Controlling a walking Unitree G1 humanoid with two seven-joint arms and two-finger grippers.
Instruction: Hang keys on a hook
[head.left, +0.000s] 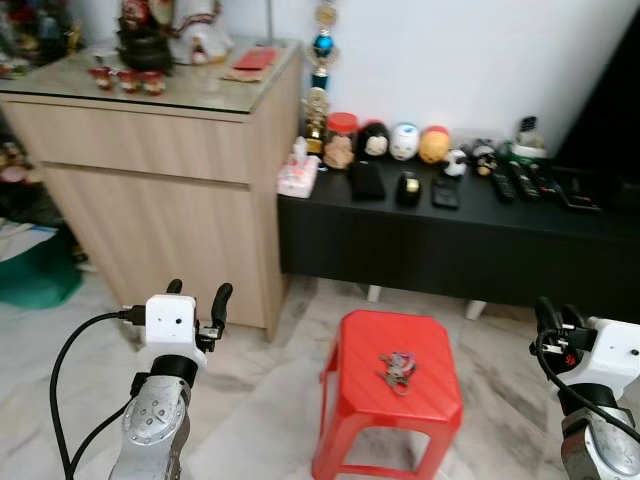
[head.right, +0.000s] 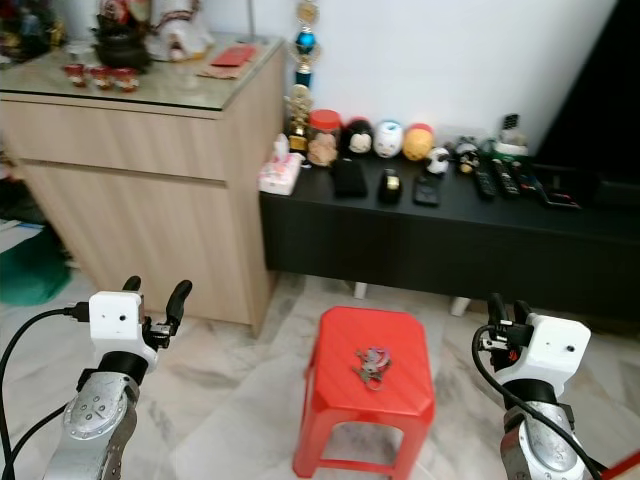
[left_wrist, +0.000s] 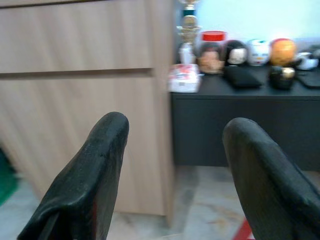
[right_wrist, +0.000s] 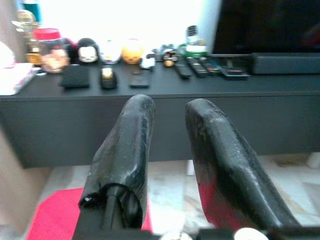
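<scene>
Left gripper (head.left: 200, 297), two long black fingers spread wide, nothing between them, raised ahead of me to the left of the red plastic stool (head.left: 392, 400). Right gripper (head.right: 508, 311), fingers a narrow gap apart and empty, raised to the right of the stool. The small bunch of metal keys with a red tag (head.left: 397, 369) lies flat near the middle of the stool's ribbed seat, well apart from both grippers.

Risks, as I judge them: the bunch is low and loose, so a pinch may catch one key and let the rest swing or drop; pressing down off-centre could tip the light stool; no hook is visible, so I must carry the keys while searching.

Orientation: the bunch's long axis appears to run diagonally, from the near left to the far right of the seat; individual keys are too small to tell apart.
</scene>
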